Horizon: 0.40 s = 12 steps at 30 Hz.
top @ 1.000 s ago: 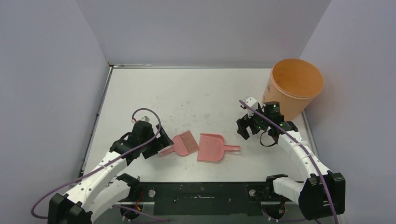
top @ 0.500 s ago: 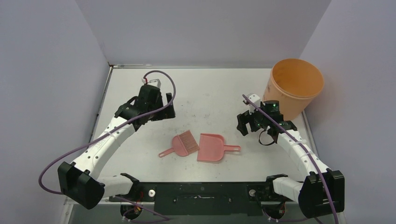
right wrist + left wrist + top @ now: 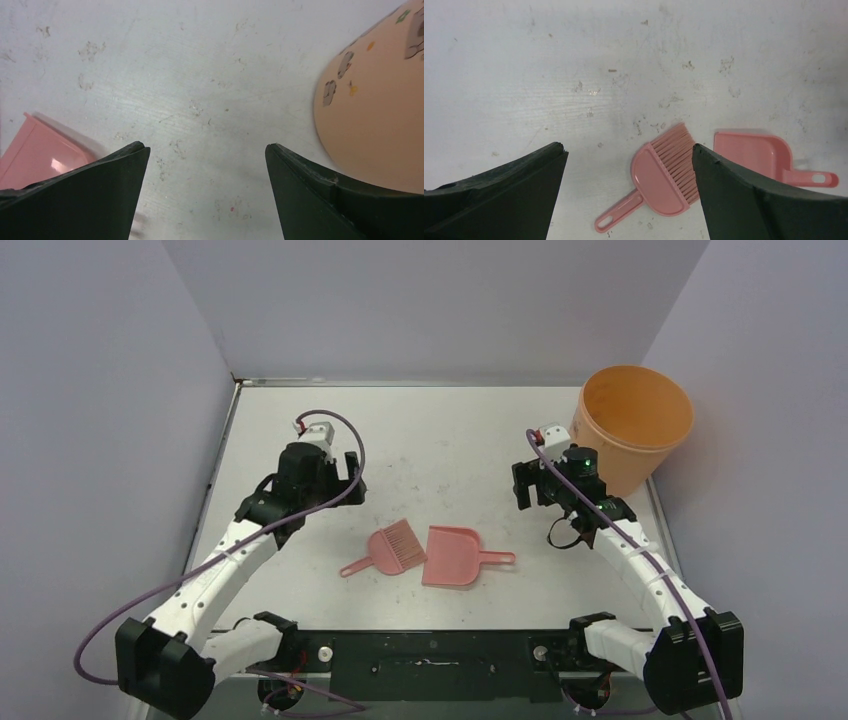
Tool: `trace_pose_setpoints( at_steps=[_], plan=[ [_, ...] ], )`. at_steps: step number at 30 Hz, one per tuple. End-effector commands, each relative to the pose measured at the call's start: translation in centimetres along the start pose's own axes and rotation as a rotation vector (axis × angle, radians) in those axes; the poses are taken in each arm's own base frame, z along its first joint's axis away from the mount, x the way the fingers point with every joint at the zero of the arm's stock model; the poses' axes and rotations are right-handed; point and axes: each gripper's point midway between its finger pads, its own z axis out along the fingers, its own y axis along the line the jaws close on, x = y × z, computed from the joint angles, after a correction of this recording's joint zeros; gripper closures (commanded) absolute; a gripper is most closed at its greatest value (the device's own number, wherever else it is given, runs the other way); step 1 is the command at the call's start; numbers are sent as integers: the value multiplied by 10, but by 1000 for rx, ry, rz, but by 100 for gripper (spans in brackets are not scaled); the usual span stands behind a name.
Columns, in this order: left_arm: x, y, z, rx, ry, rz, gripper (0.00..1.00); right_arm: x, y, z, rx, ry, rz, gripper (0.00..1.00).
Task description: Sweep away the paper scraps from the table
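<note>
No paper scraps show in any view. The white table (image 3: 440,430) bears only grey scuff marks. A pink hand brush (image 3: 390,548) and a pink dustpan (image 3: 455,555) lie side by side near the front middle. My left gripper (image 3: 347,478) hangs open above the table, behind and left of the brush. In the left wrist view the brush (image 3: 664,172) and the dustpan (image 3: 764,152) lie below my left gripper (image 3: 629,150), which holds nothing. My right gripper (image 3: 520,486) is open and empty beside the orange bucket. The right wrist view shows only bare table under my right gripper (image 3: 206,147).
A tall orange bucket (image 3: 630,425) stands at the table's back right corner; its side (image 3: 375,110) fills the right of the right wrist view. A corner of the dustpan (image 3: 35,150) shows at that view's left. Grey walls close the table on three sides.
My left gripper has left the brush handle, lifted and swung back, then settled slightly nearer. The right gripper has drifted back toward the bucket. Brush and dustpan have not moved.
</note>
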Motion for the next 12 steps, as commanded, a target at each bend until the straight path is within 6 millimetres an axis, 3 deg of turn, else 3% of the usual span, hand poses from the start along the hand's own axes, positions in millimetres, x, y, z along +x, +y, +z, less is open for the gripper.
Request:
trace_pose_setpoints(
  at_steps=[1, 6, 10, 12],
  plan=[
    [-61, -1, -30, -25, -252, 34, 4, -72, -17, -13, 97, -204, 29, 10],
    [-47, 3, -17, -43, -170, -5, 3, -65, -23, -19, 76, -267, 69, 10],
    [-34, -20, -6, 112, -123, -10, 4, -60, -27, -24, 94, -266, 51, 10],
    [-33, -22, -3, 121, -124, 0, 4, -62, -26, -28, 84, -276, 59, 10]
  ],
)
